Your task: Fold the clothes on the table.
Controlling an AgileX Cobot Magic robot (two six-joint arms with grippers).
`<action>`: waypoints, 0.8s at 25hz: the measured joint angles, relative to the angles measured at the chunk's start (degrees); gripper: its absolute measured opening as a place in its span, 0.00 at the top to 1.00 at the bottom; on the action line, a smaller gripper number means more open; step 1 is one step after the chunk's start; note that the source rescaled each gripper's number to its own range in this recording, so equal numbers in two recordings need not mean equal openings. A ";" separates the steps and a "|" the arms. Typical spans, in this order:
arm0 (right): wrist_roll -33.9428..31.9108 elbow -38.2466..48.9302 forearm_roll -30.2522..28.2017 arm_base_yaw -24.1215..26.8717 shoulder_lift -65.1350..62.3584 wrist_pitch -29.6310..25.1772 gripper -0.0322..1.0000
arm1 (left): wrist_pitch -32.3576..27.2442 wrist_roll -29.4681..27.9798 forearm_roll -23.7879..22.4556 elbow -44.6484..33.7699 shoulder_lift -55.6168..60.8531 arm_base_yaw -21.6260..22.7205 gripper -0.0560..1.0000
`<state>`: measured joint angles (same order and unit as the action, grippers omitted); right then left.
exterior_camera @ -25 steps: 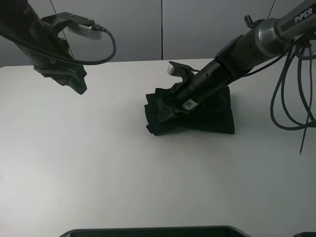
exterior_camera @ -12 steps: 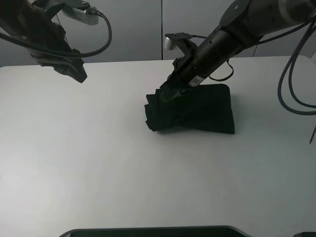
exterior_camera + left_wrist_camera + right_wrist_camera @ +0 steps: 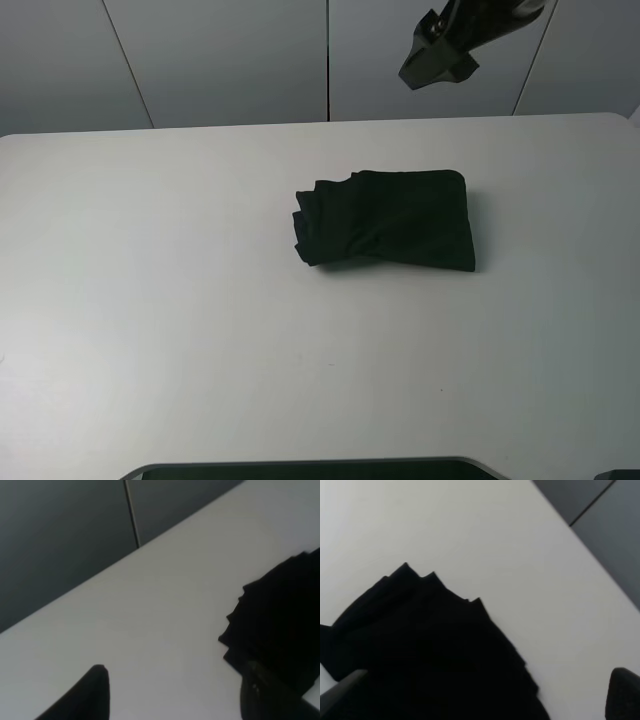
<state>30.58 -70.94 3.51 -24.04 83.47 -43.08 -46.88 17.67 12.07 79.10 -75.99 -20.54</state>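
A black garment (image 3: pixel 390 220) lies folded into a compact bundle on the white table (image 3: pixel 180 300), right of centre, with layered edges at its left end. My right gripper (image 3: pixel 437 55) hangs high above the table's far edge, well clear of the garment. In the right wrist view the gripper (image 3: pixel 480 700) is open and empty, and the garment (image 3: pixel 430 650) lies below it. My left arm is out of the exterior view. In the left wrist view my left gripper (image 3: pixel 175 695) is open and empty, with the garment (image 3: pixel 285 625) off to one side.
Grey wall panels (image 3: pixel 220 60) stand behind the table's far edge. A dark object (image 3: pixel 300 470) runs along the table's near edge.
My right gripper has lifted off the garment's left end and pulled up and back. My left arm has risen out of the exterior view. The garment stays folded in place.
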 joint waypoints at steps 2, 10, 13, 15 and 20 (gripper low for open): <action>-2.48 0.00 -5.16 0.00 -4.27 -1.43 0.00 | 0.11 0.31 0.11 0.44 2.34 0.00 0.26; -17.04 0.00 -28.79 0.00 -23.86 -6.33 0.00 | 0.11 1.74 -1.07 0.48 13.51 0.00 0.17; -20.99 0.00 -34.70 0.00 -31.86 -9.00 0.00 | 0.22 -1.61 -4.57 0.48 18.72 0.00 0.07; -22.10 0.00 -38.02 0.00 -37.47 -11.54 0.00 | 0.30 -5.31 -8.82 0.48 22.57 0.00 0.02; -22.68 -0.13 -44.57 0.00 -49.31 -19.26 0.00 | 0.18 -13.89 -21.18 0.48 30.84 0.00 0.00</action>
<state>7.91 -71.07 -41.06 -24.04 34.15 -62.34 -46.70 3.78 -9.11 79.58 -45.15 -20.54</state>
